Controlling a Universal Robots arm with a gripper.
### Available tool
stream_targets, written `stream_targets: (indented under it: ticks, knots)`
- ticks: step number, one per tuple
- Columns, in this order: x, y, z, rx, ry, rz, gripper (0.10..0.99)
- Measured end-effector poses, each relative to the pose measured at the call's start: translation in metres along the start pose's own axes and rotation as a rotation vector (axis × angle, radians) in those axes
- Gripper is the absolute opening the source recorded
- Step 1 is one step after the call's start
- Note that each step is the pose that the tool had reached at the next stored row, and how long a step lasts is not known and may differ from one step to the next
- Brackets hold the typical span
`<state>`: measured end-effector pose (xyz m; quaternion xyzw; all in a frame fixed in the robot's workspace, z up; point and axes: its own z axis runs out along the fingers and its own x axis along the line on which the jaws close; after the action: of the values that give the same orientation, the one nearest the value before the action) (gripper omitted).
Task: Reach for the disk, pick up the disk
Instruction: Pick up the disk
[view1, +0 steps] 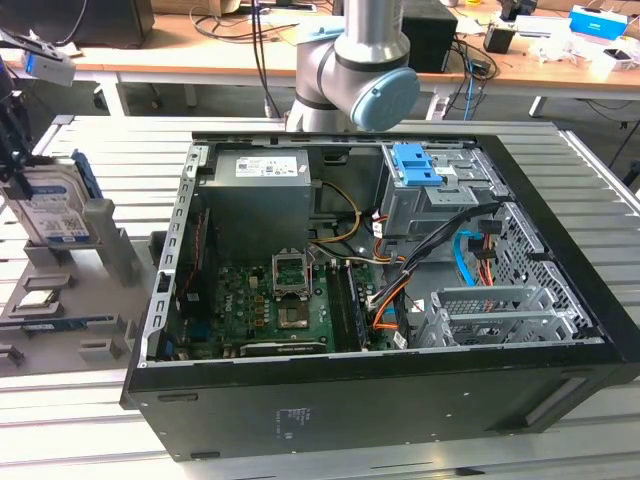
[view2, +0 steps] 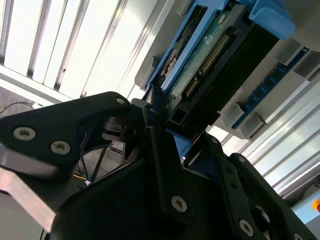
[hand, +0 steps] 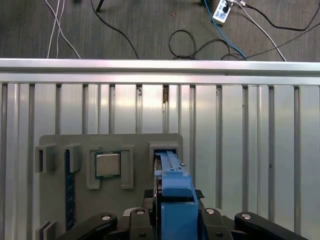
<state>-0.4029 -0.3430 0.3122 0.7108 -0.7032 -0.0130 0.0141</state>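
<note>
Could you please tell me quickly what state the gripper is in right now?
Gripper: at the disk standing in the gray holder; closed on its edge.

You have one disk (view1: 55, 208), one square chip (hand: 107, 164), one gray holder (hand: 135, 142) and one open computer case (view1: 350, 410) before you.

The disk (view1: 50, 205) is standing upright on one edge in a slot of the grey holder (view1: 108, 240) at the exterior view's left. Its silver face is showing there, carrying a white-and-blue label (view1: 55, 222). A blue bracket (hand: 174, 200) is running along its edges and is capping its upper edge in the first wrist view. In the second wrist view its green circuit board (view2: 202, 57) is showing, with a row of connector pins.
</note>
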Motion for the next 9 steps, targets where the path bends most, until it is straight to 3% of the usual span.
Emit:
stream_targets:
  ticks: [9]
  knots:
    - [0.0001,-0.0007,-0.0165,-0.001,0.0001,0.0,0.369]
